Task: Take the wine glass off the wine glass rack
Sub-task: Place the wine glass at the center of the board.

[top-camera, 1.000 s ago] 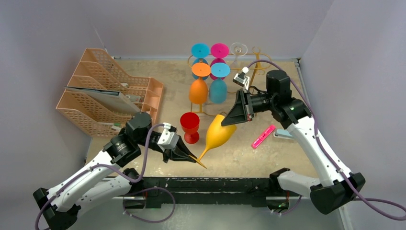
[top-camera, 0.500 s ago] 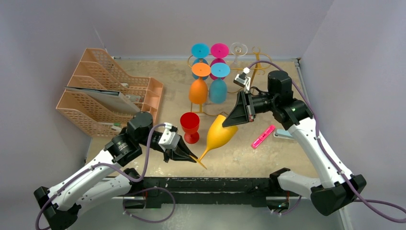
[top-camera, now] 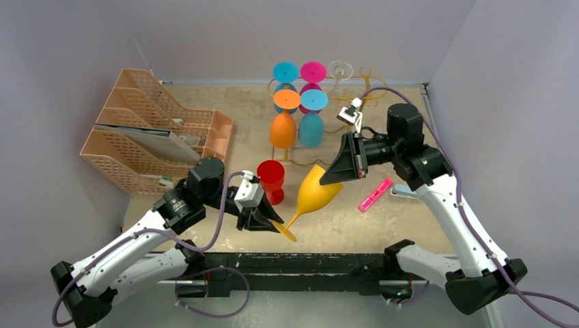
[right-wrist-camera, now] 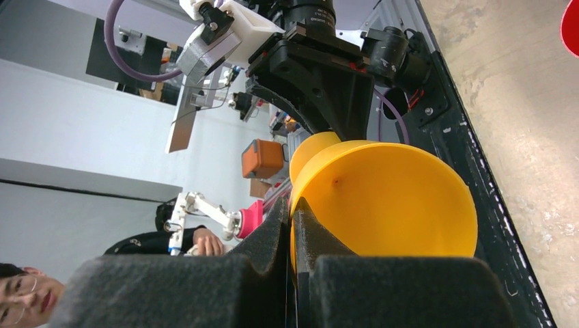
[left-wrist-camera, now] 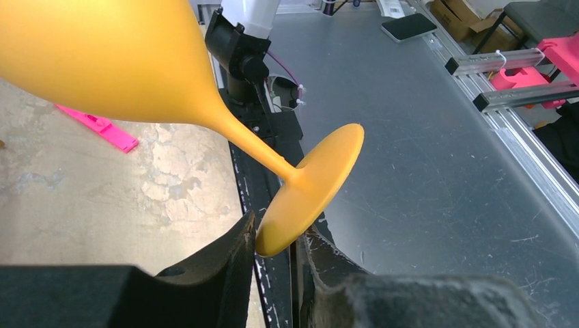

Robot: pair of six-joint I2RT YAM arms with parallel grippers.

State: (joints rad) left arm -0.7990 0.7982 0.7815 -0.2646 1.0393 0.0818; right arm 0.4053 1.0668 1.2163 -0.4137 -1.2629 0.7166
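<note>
Two grippers are sharing the wine glass [top-camera: 315, 193] at six o'clock of the wine glass rack [top-camera: 366, 74]; we are judging it light, slippery: right gripper [top-camera: 326, 179] clamping its rim, left gripper [top-camera: 272, 223] parted around its foot

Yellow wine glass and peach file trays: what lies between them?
A red glass, standing upright, and part of the left arm; the top external view shows both.

Landmark: yellow wine glass [top-camera: 315, 193]. Just left of it: red glass [top-camera: 270, 179], tight gap. Behind: loaded wine glass rack [top-camera: 364, 70] blocks passage. Right: bare counter [top-camera: 341, 219] up to pink marker [top-camera: 376, 194], passable.
</note>
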